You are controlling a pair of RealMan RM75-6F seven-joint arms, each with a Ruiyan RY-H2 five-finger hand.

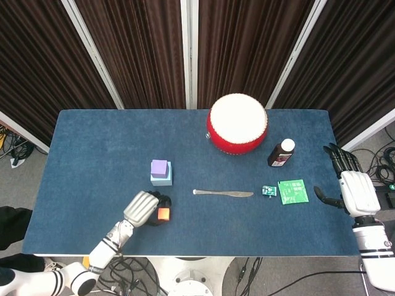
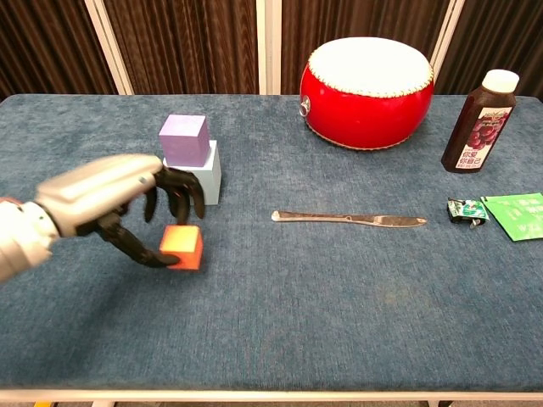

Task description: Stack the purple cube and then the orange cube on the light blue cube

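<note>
Left hand (image 2: 110, 203) pinches the orange cube (image 2: 181, 247), fingers (image 2: 174, 192) clamped on it for carrying. Just beyond the fingers, the purple cube (image 2: 184, 140) already tops the light blue cube (image 2: 206, 172). Right hand (image 1: 353, 190) rests idle, fingers apart.

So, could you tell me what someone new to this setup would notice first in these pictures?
Probably the big red drum at the table's far side. Next, the left hand near the front left edge, holding the orange cube, just in front of the purple cube already sitting on the light blue cube.
</note>
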